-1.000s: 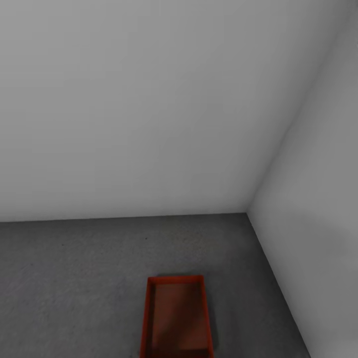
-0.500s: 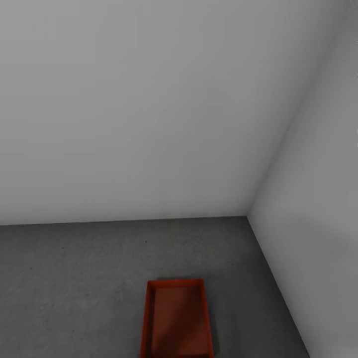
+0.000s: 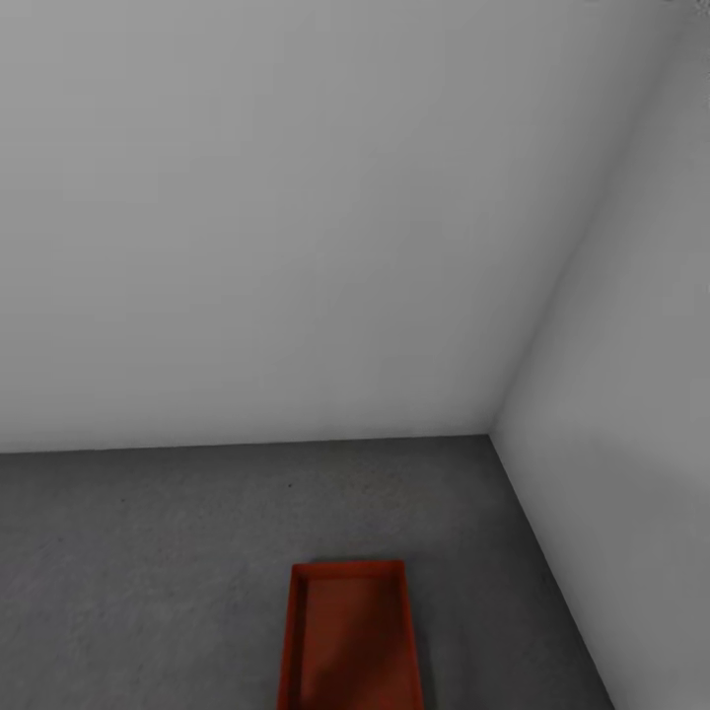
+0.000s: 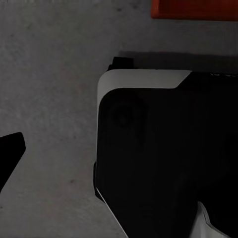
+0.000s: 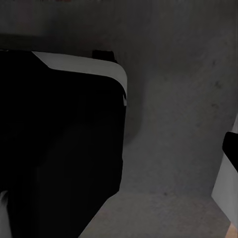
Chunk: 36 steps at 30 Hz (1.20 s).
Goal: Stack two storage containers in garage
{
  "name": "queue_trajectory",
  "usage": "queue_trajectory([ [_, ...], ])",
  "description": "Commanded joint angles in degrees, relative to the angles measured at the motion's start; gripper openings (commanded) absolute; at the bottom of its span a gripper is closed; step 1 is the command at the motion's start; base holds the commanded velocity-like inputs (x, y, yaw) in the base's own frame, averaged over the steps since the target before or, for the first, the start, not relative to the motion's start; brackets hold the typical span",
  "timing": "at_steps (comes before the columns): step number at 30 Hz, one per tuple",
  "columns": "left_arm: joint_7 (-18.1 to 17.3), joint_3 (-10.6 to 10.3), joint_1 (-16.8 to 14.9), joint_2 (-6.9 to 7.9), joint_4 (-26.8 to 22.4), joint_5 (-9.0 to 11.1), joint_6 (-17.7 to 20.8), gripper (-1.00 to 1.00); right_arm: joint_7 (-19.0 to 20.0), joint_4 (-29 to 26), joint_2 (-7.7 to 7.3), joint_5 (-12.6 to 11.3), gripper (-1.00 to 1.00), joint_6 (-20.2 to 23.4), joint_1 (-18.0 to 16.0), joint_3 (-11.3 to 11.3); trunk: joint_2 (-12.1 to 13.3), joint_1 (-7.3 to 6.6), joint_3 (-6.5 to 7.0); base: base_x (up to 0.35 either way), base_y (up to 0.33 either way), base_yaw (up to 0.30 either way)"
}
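Head view: one storage container (image 3: 350, 641) on floor (image 3: 148, 582)

Lying on the dark grey speckled concrete floor (image 3: 148, 572): an orange-red rectangular storage container (image 3: 350, 641), near the corner of two plain grey-white walls (image 3: 296, 217).

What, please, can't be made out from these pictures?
- Red bin, head view: near end cut off by the picture's lower edge; one bin or two stacked, unclear.
- Left wrist view: the robot's dark body hides much of the concrete floor.
- Left claw, right claw: open or shut cannot be told.
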Motion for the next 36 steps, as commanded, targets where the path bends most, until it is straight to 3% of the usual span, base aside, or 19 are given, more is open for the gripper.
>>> queue_trajectory([
  [1, 0.15, 0.0, -0.02, 0.01, -0.01, 0.37, 0.13, 1.0, -0.02, 0.18, 0.05, -0.6, 1.0, -0.34, -0.06, 0.46, -0.47, 0.24, -0.16, 0.0, 0.0, 0.0],
  [29, 0.14, 0.0, -0.02, 0.04, -0.03, 0.4, 0.14, 1.0, -0.04, 0.18, 0.05, -0.6, 1.0, -0.34, -0.06, 0.46, -11.7, 6.39, -2.68, 0.0, 0.0, 0.0],
  [36, 0.14, 0.0, -0.03, -0.03, 0.04, 0.4, 0.18, 1.0, -0.04, 0.19, 0.09, -0.6, 1.0, -0.34, -0.06, 0.46, -11.7, 6.39, -2.06, 0.0, 0.0, 0.0],
])
